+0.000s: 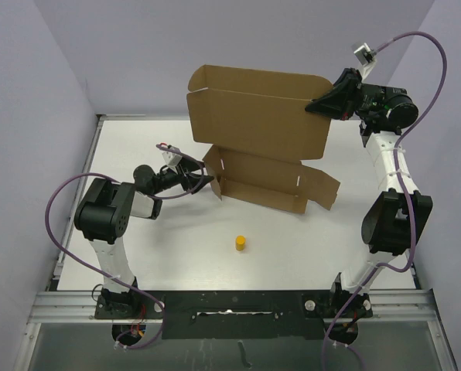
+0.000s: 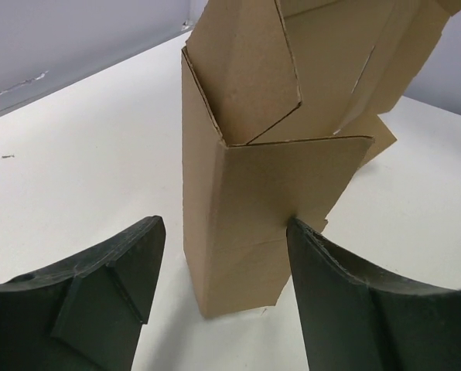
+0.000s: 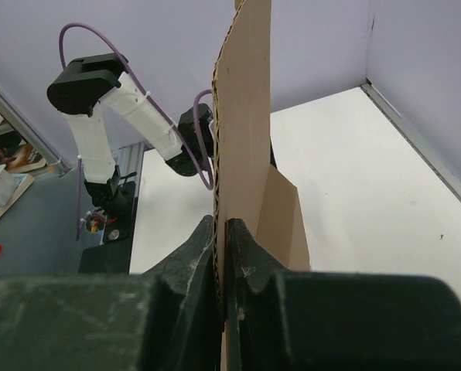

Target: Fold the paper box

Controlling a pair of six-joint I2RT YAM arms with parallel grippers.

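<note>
Currently right hand (image 3: 221, 232) pinches paper box (image 1: 254, 116) panel.

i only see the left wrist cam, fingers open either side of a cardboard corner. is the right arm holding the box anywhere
observer: Yes. The right gripper is shut on the edge of the paper box, at the right end of its raised panel.
operator: ok, anything loose on the table i can't see
observer: One small yellow cylinder stands on the table, apart from the box, on the side nearer the arm bases.
</note>
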